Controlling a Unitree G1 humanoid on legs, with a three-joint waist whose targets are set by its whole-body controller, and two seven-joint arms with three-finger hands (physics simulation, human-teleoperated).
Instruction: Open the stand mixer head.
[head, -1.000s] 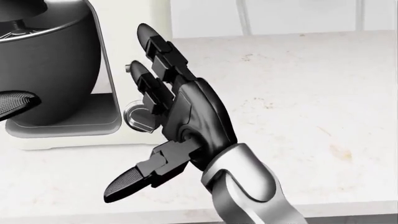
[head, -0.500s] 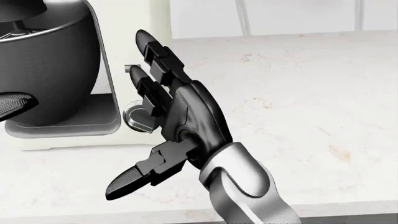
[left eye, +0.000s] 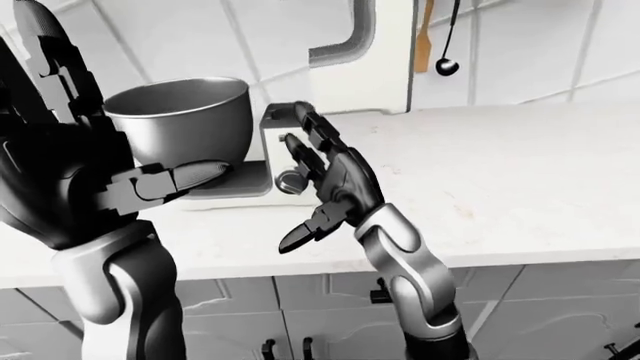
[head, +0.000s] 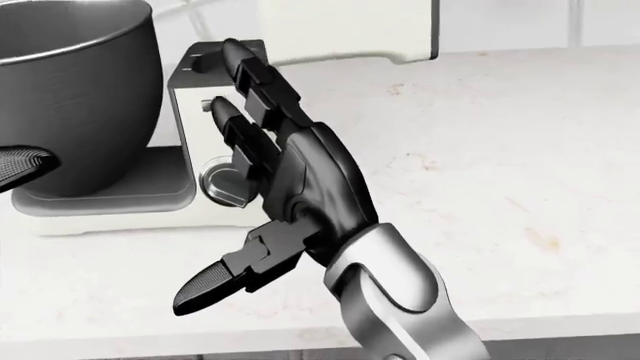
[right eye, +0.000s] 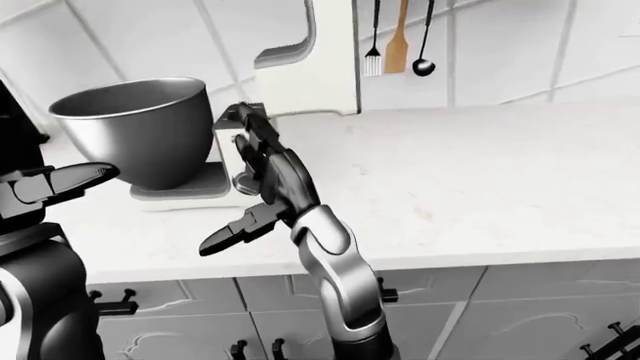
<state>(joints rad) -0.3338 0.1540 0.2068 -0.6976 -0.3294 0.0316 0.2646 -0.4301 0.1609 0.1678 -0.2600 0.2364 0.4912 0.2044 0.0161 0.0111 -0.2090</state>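
Cream stand mixer head (right eye: 318, 56) tilted up away from the grey metal bowl (right eye: 140, 139).
Right hand (head: 262, 187) spread open beside the mixer's column; left hand (left eye: 70, 161) open, near the counter's (right eye: 480, 172) left edge.

Right hand (head: 300, 195): glossy black palm shell, two blocky black segmented fingers, rounded tips. Thumb tip (head: 200, 291) carries fine textured pad. Forearm (left eye: 405, 259) below wrist: smooth silver-grey casing with dark seams. Left hand (left eye: 60, 157): same black shell, jointed fingers, textured fingertip; grey casing below wrist.
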